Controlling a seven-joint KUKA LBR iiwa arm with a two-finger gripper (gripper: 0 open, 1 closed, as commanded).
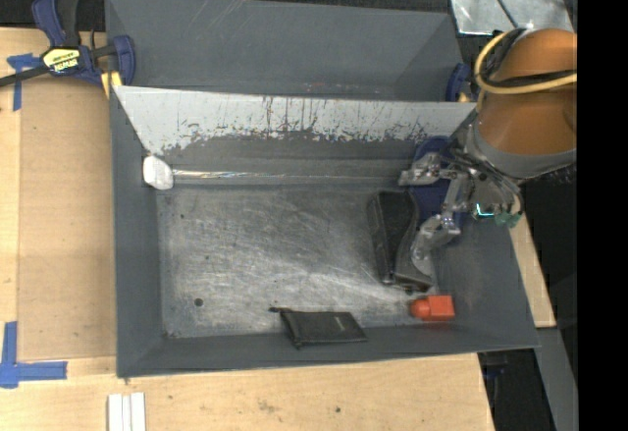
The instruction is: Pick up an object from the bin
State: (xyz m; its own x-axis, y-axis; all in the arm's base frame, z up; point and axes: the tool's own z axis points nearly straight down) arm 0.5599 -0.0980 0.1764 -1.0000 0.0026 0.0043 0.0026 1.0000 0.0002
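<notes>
The claw (422, 257) hangs low in the right part of the grey bin (294, 134), under the arm's orange cover (530, 95). Its tip is just beside the right edge of a long black piece (391, 228). Whether the claw stands apart or together cannot be told, since its metal parts merge with the dark piece behind them. Nor can it be told whether it touches that piece or merely sits over it.

Five loose things lie in the bin, one of them blue and partly hidden behind the claw. Two are black: the long piece by the claw, which runs from the far wall's foot toward the near right corner, and a flat rectangular one (324, 326) against the near wall, near the middle. One is a small orange block (433, 308), just beyond the long piece's near end, below the claw. One is a white crumpled lump (157, 172) in the far left corner, well apart from the rest.

The long piece's right edge and near end are partly covered by the claw. It is hard to make out whether the flat rectangle lies level or leans on the wall.
</notes>
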